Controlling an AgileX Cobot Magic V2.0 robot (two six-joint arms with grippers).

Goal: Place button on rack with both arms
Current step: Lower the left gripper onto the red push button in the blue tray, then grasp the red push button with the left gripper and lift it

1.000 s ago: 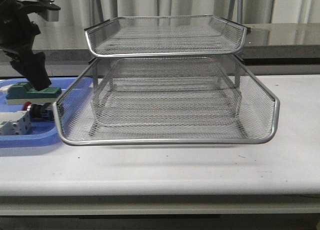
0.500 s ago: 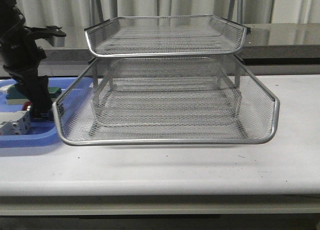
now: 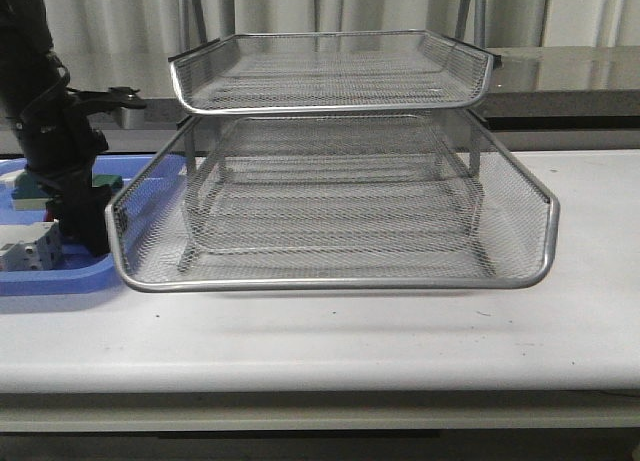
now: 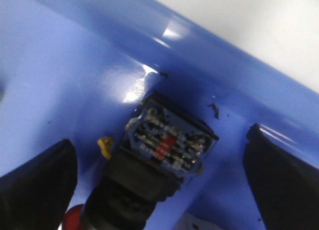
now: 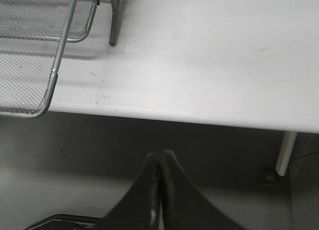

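Button (image 4: 164,150) lies between open left end effector (image 4: 159,185) fingers

Button (image 4: 149,165) lying on its side, red cap, black body, black rear block; silver wire-mesh rack (image 3: 335,196) upright

Blue plastic tray (image 3: 50,279) on the white table (image 3: 350,331), holding a white terminal block (image 3: 25,251) and green block (image 3: 105,181)

Pale pleated curtains (image 3: 350,6) hang behind a glossy grey counter ledge (image 3: 570,76) at the rear, while a white desk (image 3: 400,331) on white metal legs (image 5: 285,152) stands over a grey floor (image 5: 75,175).
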